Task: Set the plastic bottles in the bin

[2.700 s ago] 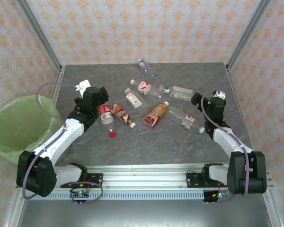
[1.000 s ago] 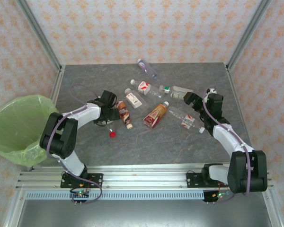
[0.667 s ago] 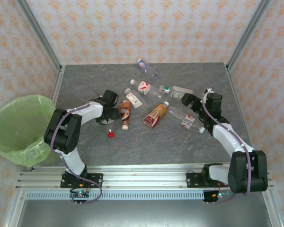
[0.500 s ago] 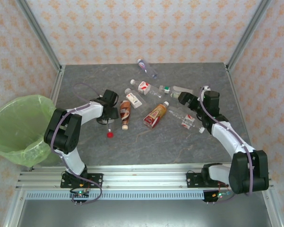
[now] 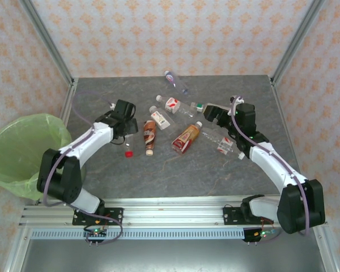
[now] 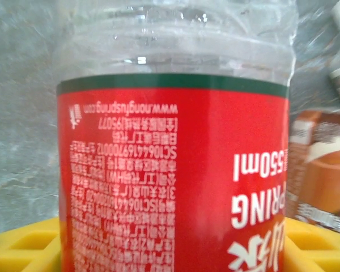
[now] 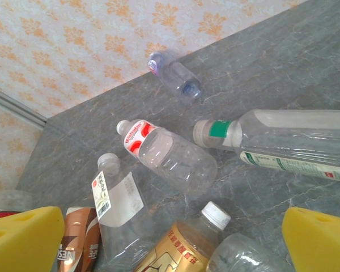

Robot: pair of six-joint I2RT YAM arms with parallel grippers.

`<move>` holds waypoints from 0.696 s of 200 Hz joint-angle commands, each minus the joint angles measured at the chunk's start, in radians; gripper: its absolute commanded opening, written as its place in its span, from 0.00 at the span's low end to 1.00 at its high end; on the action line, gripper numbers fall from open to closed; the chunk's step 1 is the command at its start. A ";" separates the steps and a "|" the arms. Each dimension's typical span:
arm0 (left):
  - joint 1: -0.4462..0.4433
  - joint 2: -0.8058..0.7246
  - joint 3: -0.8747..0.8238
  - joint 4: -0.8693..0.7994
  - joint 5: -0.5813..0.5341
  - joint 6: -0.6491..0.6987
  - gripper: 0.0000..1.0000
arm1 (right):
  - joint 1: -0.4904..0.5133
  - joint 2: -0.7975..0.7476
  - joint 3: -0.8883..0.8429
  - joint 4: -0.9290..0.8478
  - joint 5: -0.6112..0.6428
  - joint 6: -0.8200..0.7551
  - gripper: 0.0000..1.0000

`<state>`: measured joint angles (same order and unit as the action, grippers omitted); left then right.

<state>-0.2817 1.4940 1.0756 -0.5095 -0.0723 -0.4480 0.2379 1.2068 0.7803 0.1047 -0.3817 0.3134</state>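
Jaws of the left gripper clamp the red-labelled bottle at its label, over the desk and well apart from the bin; it is probably light, thin-walled and slick, so a gentle mid-body hold suits, while the right gripper gapes empty.

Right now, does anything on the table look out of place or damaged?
No. The red cap close to the left gripper is on the red-label bottle it holds.
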 commanded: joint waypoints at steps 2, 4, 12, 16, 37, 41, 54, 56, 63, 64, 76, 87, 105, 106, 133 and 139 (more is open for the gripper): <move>-0.007 -0.107 0.080 -0.066 -0.049 0.032 0.64 | 0.008 -0.013 0.020 0.048 0.038 0.018 0.99; -0.007 -0.114 0.087 -0.066 -0.052 0.035 0.64 | 0.008 -0.014 0.019 0.051 0.038 0.021 0.99; -0.008 -0.139 0.108 -0.071 -0.068 0.043 0.64 | 0.008 -0.013 0.012 0.069 0.038 0.033 0.99; -0.008 -0.152 0.121 -0.074 -0.078 0.047 0.64 | 0.008 -0.014 0.008 0.078 0.040 0.038 0.99; -0.008 -0.206 0.185 -0.095 -0.153 0.074 0.64 | 0.008 -0.012 0.000 0.106 0.051 0.052 0.99; -0.008 -0.217 0.197 -0.096 -0.169 0.079 0.64 | 0.008 -0.012 0.000 0.108 0.053 0.052 0.99; -0.008 -0.247 0.231 -0.098 -0.236 0.089 0.64 | 0.008 -0.010 0.002 0.111 0.056 0.055 0.99; -0.008 -0.254 0.235 -0.098 -0.250 0.090 0.64 | 0.008 -0.010 0.002 0.112 0.056 0.056 0.99; -0.008 -0.266 0.252 -0.097 -0.291 0.094 0.63 | 0.008 -0.009 0.002 0.114 0.057 0.057 0.99; -0.008 -0.269 0.255 -0.097 -0.296 0.095 0.63 | 0.008 -0.009 0.001 0.114 0.057 0.057 0.99; -0.008 -0.289 0.277 -0.090 -0.362 0.113 0.63 | 0.008 -0.008 0.000 0.123 0.058 0.061 0.99; -0.008 -0.306 0.290 -0.079 -0.424 0.136 0.62 | 0.007 -0.008 -0.004 0.129 0.059 0.064 0.99; -0.008 -0.330 0.307 -0.063 -0.515 0.176 0.62 | 0.007 -0.002 -0.004 0.131 0.061 0.065 0.99; -0.007 -0.332 0.307 -0.063 -0.519 0.179 0.62 | 0.007 -0.002 -0.004 0.131 0.062 0.064 0.99; -0.007 -0.371 0.350 -0.055 -0.626 0.258 0.62 | 0.007 0.007 -0.004 0.138 0.069 0.067 0.99; -0.007 -0.384 0.354 -0.049 -0.660 0.279 0.62 | 0.008 0.008 -0.006 0.144 0.070 0.069 0.99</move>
<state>-0.2817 1.1576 1.3769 -0.5652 -0.5415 -0.2680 0.2417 1.2072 0.7799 0.1989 -0.3359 0.3668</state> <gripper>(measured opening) 0.628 0.992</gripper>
